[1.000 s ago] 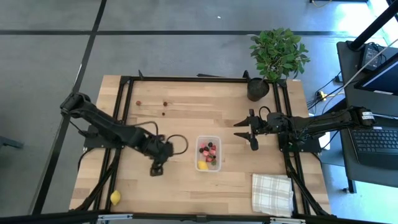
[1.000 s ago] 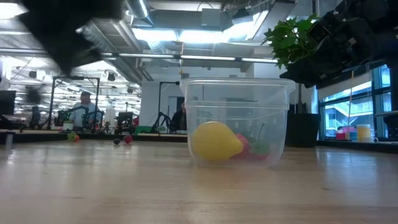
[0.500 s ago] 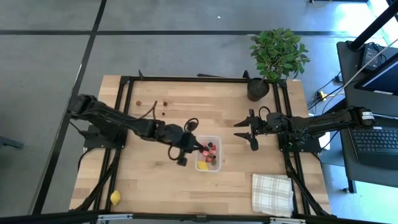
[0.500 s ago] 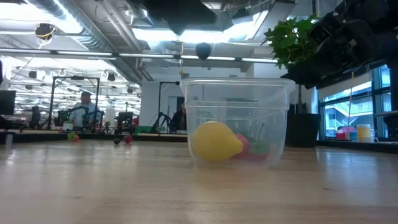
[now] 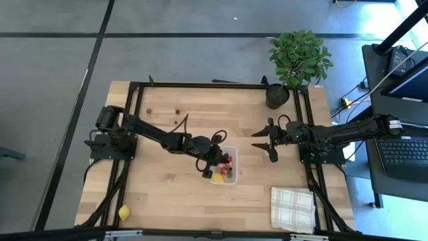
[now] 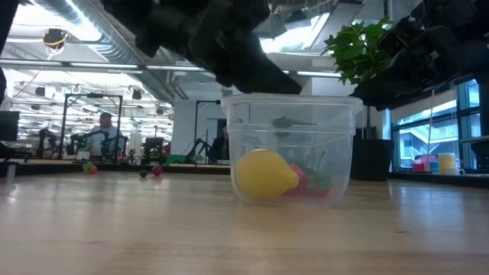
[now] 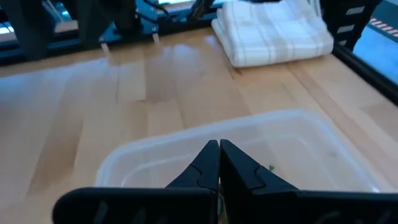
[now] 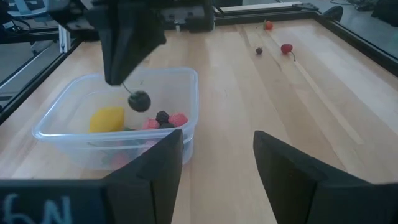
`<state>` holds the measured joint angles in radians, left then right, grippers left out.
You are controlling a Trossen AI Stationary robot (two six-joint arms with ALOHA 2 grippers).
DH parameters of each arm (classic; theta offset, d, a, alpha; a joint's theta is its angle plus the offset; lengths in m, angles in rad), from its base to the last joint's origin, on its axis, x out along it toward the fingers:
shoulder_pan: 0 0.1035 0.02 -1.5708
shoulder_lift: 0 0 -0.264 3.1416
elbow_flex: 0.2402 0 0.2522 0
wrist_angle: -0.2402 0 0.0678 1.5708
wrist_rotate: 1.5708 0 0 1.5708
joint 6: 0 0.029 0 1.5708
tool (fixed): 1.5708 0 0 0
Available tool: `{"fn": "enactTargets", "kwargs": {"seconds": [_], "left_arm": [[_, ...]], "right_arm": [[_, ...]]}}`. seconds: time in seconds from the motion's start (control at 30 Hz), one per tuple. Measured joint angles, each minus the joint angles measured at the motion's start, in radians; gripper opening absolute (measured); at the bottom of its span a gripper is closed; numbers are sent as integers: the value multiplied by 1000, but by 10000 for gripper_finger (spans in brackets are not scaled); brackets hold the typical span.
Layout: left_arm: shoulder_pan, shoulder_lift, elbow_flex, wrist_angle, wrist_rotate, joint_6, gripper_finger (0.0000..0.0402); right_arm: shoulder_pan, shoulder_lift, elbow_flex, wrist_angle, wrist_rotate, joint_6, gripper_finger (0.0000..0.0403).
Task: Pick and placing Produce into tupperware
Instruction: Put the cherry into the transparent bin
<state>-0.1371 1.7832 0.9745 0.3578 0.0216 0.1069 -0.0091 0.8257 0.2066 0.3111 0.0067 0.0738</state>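
The tupperware (image 5: 224,166) is a small clear tub in the middle of the table, also plain in the low view (image 6: 290,145). It holds a yellow lemon piece (image 8: 107,118) and red, pink and dark berries (image 8: 165,119). My left gripper (image 5: 214,165) hangs over the tub's left part, shut (image 7: 219,149) on a dark berry (image 8: 138,101). My right gripper (image 5: 267,140) waits open, right of the tub. Three berries (image 5: 175,114) lie near the far edge. A second lemon piece (image 5: 124,213) lies at the near left corner. My left gripper pinches the dark berry's thin stem (image 8: 127,86) between its two shut fingers, which slant down from the table's left. The berry (image 8: 138,101) hangs below the fingertips, lifted clear, just inside the tub's mouth above the other pieces.
A white checked cloth (image 5: 292,207) lies at the near right corner. A black plant pot (image 5: 277,95) with a green plant stands at the far right corner. Black frame rails (image 5: 134,120) run along the table's sides. Bare wood lies left of and before the tub.
My left gripper has travelled toward the table's right, from left of the tub to above it, staying shut. It has then come down, and the dark berry that hung above the rim now hangs inside the tub's mouth.
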Motion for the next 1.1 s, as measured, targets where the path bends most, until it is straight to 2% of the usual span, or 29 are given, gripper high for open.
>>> {"fn": "enactTargets", "kwargs": {"seconds": [0.5,1.1], "left_arm": [[2,103,-1,33,-1,-55,0],[2,104,-1,47,-3,-45,16]], "right_arm": [[0,0,0,-2,0,3,198],[0,0,0,-2,0,4,198]]}}
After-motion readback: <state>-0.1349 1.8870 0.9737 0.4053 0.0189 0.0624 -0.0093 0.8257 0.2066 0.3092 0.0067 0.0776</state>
